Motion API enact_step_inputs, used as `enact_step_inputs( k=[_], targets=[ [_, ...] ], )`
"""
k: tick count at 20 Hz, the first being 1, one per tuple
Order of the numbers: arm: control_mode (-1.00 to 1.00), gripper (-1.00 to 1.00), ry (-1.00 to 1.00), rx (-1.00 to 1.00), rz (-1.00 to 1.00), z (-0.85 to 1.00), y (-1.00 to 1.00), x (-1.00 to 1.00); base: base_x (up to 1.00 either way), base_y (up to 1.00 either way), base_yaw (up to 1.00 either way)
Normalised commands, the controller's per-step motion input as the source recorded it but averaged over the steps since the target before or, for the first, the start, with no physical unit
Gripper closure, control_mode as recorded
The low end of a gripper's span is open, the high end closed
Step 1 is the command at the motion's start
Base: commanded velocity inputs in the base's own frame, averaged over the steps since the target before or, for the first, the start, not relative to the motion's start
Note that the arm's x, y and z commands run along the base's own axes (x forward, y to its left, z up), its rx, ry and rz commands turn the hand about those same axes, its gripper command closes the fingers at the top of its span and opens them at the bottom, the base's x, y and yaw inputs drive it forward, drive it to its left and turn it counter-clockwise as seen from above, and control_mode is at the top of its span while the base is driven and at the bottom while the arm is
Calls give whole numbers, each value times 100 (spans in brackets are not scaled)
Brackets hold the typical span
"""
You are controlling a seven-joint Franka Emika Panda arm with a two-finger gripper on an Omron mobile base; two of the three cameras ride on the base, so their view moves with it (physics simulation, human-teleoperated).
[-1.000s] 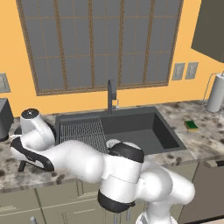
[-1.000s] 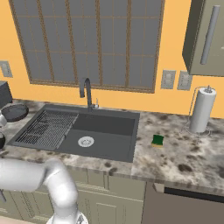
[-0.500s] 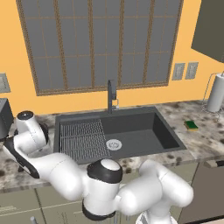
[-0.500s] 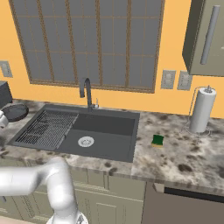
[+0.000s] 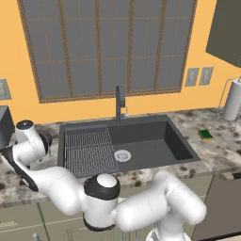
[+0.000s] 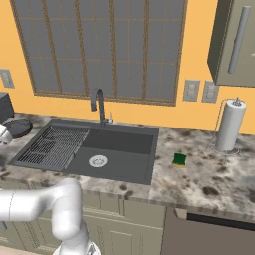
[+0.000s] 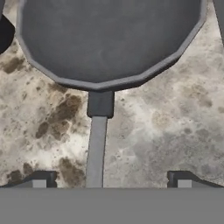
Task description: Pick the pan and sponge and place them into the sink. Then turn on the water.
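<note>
The dark grey pan (image 7: pixel 109 39) lies on the speckled counter straight ahead of my hand, and its long handle (image 7: pixel 97 148) runs back between my fingertips, a little left of centre. My gripper (image 7: pixel 111 181) is open above the handle and holds nothing. In the right base view the pan (image 6: pixel 17 127) sits at the far left of the counter, left of the sink (image 6: pixel 119 144). The sponge (image 6: pixel 180 160) lies on the counter right of the sink (image 5: pixel 150 150); the left base view shows the sponge (image 5: pixel 205 135) near the right edge.
A dark faucet (image 5: pixel 120 101) stands behind the sink, and a ribbed wire grid (image 5: pixel 88 149) fills the basin's left half. A paper towel roll (image 6: pixel 229 125) stands at the far right. A dark appliance (image 6: pixel 5 106) stands behind the pan.
The arm has swung further left, carrying the hand out over the counter left of the sink. The jaws have stayed open.
</note>
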Motion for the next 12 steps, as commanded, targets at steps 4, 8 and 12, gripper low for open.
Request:
enact_step_inputs(
  k=[4, 8, 12],
  targets=[
    [-100, -100, 0, 0, 0, -21, 31, 27, 0, 0, 0],
    [-100, -100, 0, 0, 0, -36, 27, 23, 0, 0, 0],
    [-100, -100, 0, -1, 0, -43, 14, 20, 0, 0, 0]
  ],
)
